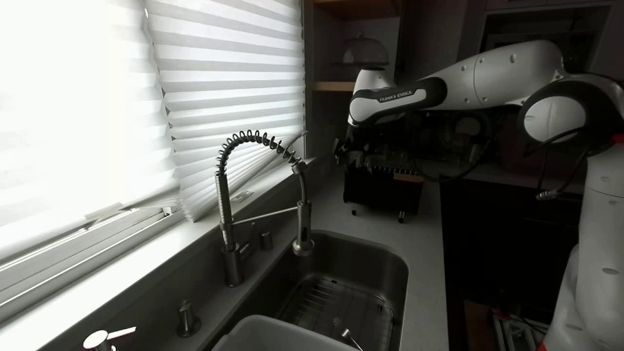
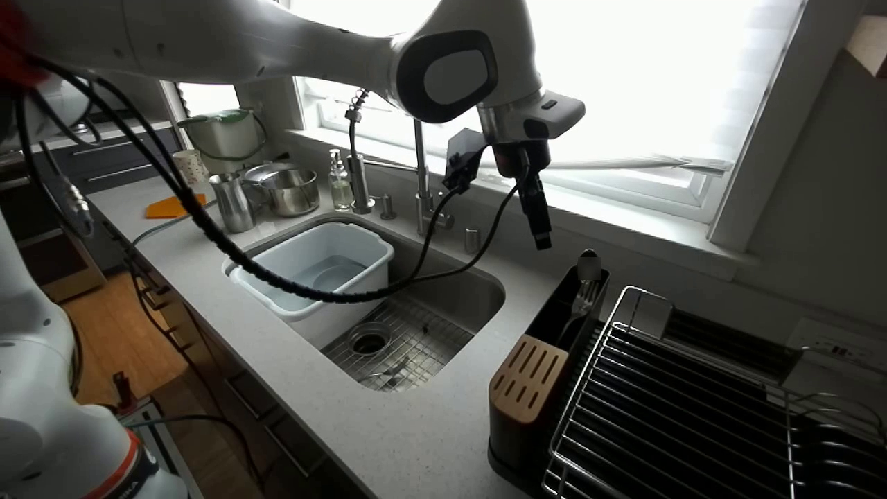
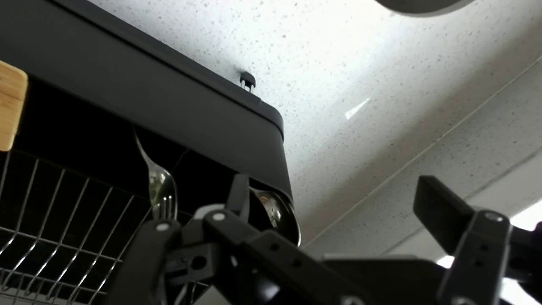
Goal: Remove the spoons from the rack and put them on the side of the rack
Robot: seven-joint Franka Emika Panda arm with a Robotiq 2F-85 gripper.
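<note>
The rack, a black boxy utensil holder (image 2: 509, 440), stands on the counter in both exterior views (image 1: 378, 192). Its dark side wall (image 3: 161, 97) crosses the wrist view. A shiny spoon (image 3: 277, 212) stands bowl up at the holder's end in the wrist view; it also shows in an exterior view (image 2: 589, 267). A fork (image 3: 163, 190) leans inside, further along (image 2: 585, 298). My gripper (image 3: 336, 195) is open and empty. One finger appears beside the spoon and partly covers it; the other is far out over the counter. In an exterior view the gripper (image 2: 544, 239) hangs above the holder's far end.
A wooden slotted insert (image 2: 529, 374) covers the holder's near part. A wire dish rack (image 2: 665, 388) adjoins it. The sink (image 2: 485, 291) holds a white tub (image 2: 381, 260). A coiled faucet (image 1: 224, 195) and window blinds (image 1: 234, 73) stand alongside. Pots (image 2: 291, 190) sit further off.
</note>
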